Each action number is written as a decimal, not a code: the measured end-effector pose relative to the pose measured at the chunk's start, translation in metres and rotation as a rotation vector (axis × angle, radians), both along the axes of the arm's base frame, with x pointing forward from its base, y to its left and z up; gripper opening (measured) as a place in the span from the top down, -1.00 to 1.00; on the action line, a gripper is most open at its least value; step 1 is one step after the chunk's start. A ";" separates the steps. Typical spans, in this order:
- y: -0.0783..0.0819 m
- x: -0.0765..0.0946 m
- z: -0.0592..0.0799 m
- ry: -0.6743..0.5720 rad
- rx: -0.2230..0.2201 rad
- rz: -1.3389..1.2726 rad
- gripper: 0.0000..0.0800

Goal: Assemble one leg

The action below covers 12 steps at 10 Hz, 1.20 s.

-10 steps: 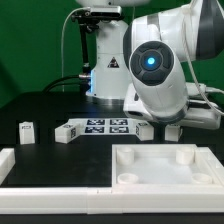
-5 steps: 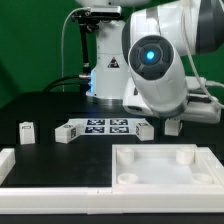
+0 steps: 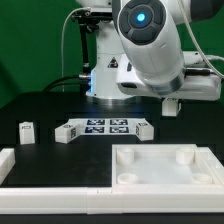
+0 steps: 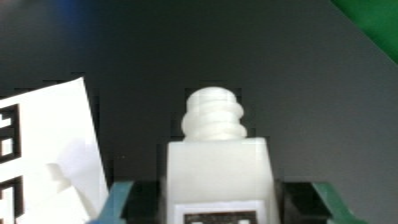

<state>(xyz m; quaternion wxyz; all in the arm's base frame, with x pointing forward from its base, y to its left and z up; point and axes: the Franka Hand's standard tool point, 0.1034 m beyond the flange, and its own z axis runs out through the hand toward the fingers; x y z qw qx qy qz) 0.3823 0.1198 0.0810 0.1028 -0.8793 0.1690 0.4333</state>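
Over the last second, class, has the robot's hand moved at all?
Yes. The hand, shut on the leg, has risen: it was level with the marker board in the exterior view and now hangs clearly above it.

A robotics lab: a matte black bench [image 3: 40, 105] before a green backdrop [image 3: 30, 40], a white robot arm [image 3: 150, 60] mounted at its far edge. The thin white tag-printed marker board [image 3: 105, 126] lies mid-bench.

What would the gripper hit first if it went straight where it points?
Probably the bare dark table. The gripper holds the leg pointing at it; the marker board lies off to one side. Depth is unclear.
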 end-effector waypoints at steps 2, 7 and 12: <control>0.002 0.012 -0.005 -0.113 -0.035 -0.014 0.28; -0.008 0.061 0.004 -0.607 -0.132 0.173 0.28; -0.007 0.084 0.025 -0.980 -0.174 0.252 0.28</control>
